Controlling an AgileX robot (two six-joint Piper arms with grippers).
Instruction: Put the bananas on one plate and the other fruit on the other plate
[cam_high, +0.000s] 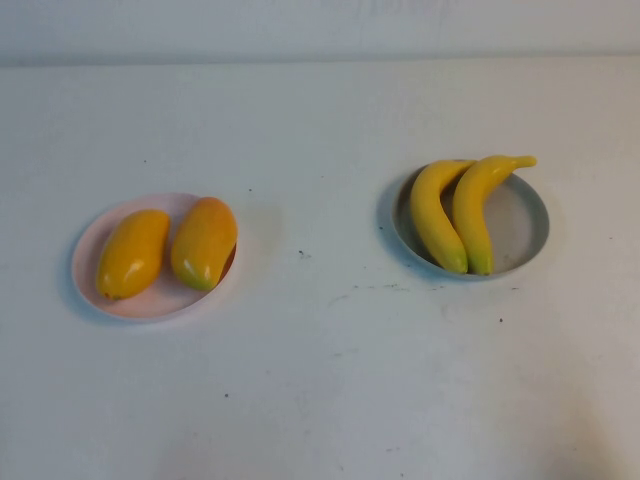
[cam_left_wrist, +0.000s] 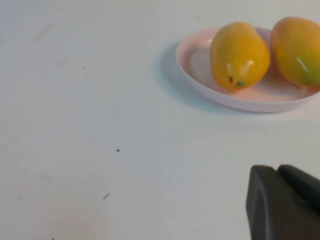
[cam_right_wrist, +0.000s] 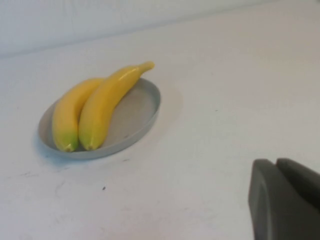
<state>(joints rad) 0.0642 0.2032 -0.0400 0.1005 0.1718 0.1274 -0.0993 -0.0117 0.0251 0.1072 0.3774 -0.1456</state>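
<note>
Left end effector (cam_left_wrist: 285, 200): dark fingers pressed together, closed, empty, seen only at the edge of its own wrist view, hanging above bare white tabletop (cam_left_wrist: 100, 125) and out of the high view. Ahead of it, apart from its fingers, sits the pale pink plate (cam_left_wrist: 200, 75), round and shallow with a raised rim, carrying two plump orange-yellow mango-like fruits side by side; the nearer fruit (cam_left_wrist: 239, 55) shows a small dark speck and a green dot at its tip, the farther fruit (cam_left_wrist: 297, 50) lies just beside it, partly cut by the frame edge. In the high view the same pink plate (cam_high: 100, 285) lies on the robot's left half of the tabletop, both fruits (cam_high: 133, 252) (cam_high: 204, 242) lengthwise within its rim. Right end effector (cam_right_wrist: 287, 200): dark fingers together, closed, empty, likewise visible only in its own wrist view, above bare tabletop. Ahead of it, well apart, rests the grey-blue plate (cam_right_wrist: 140, 107), holding two long yellow bananas (cam_right_wrist: 107, 107) (cam_right_wrist: 67, 117) touching along their lengths, greenish ends toward the end effector, one stem reaching past the far rim. In the high view the grey-blue plate (cam_high: 520, 225) lies on the robot's right half, bananas (cam_high: 435, 215) (cam_high: 478, 205) across its left portion. The plates stand well apart, with scattered small dark specks on the tabletop between them.
</note>
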